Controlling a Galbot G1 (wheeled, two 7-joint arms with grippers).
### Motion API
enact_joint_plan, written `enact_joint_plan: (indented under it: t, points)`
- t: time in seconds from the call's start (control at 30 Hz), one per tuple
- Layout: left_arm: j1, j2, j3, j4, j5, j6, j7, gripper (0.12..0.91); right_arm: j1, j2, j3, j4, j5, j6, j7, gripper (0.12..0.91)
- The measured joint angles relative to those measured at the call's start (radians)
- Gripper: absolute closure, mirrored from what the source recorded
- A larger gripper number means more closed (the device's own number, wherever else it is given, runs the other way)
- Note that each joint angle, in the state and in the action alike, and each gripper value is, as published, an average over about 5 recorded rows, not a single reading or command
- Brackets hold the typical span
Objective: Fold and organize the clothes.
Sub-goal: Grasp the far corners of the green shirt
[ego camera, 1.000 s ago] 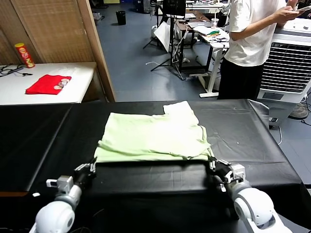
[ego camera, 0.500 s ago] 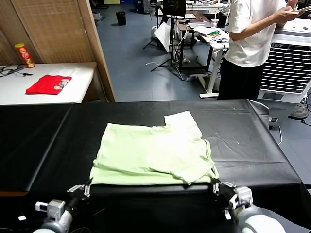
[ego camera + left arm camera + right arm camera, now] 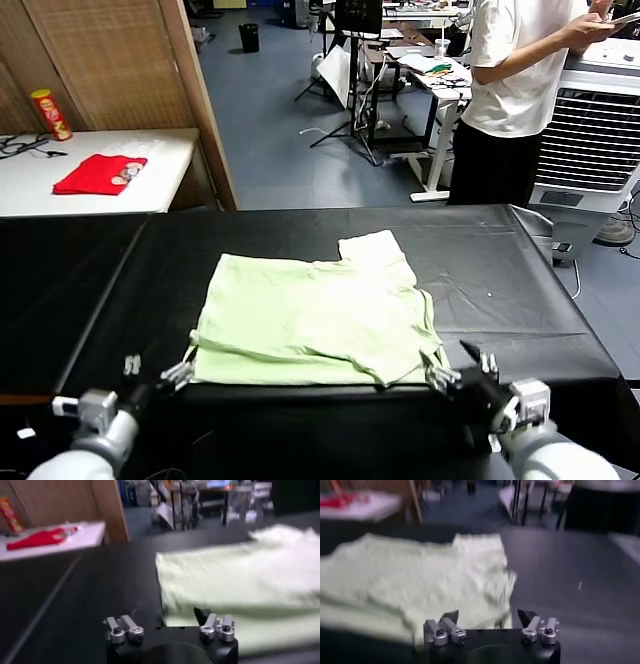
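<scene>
The pale green shirt (image 3: pixel 312 318) lies folded flat on the black worktop (image 3: pixel 520 290), near its front edge. The left pincer (image 3: pixel 155 375) sits just off the shirt's near left corner, the right pincer (image 3: pixel 458 372) off its near right corner, both released and holding nothing

one pale green shirt (image 3: pixel 315 315) on the black table (image 3: pixel 520 290), folded, and that's the only garment there. two grippers in shot: the left gripper (image 3: pixel 158 378) at the shirt's near left corner, the right gripper (image 3: pixel 458 372) at the near right corner. off on the white side table (image 3: pixel 170 165), one red garment (image 3: pixel 100 173) and one tall red can (image 3: pixel 50 113). one person (image 3: pixel 520 90) in a white top standing at the back, beside one white cooler unit (image 3: pixel 595 135).
</scene>
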Motion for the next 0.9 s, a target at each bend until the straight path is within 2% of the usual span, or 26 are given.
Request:
enact_joint_plan:
  t: [0.13,0.3,0.53,0.73,0.9]
  points:
    - [-0.176,0.007,0.064,0.092,-0.074,0.021,-0.018,0.232,0.187,0.011,-0.077,-0.160,-0.029,0.016,0.011,0.227]
    - [-0.390,-0.001,0.173,0.253,-0.098,0.039,-0.016,0.232,0.416,0.044,-0.183,-0.396,-0.064,0.005,0.022,0.227]
    - [-0.667,-0.032,0.327,0.507,-0.116,0.078,-0.012,0.232,0.686,0.106,-0.302,-0.715,-0.075,-0.021,-0.001,0.227]
    - [-0.837,-0.062,0.418,0.702,-0.108,0.096,-0.004,0.232,0.822,0.159,-0.366,-0.910,-0.067,-0.048,-0.019,0.227]
    - [-0.898,-0.081,0.458,0.797,-0.091,0.115,0.004,0.232,0.871,0.193,-0.386,-1.005,-0.088,-0.020,-0.053,0.227]
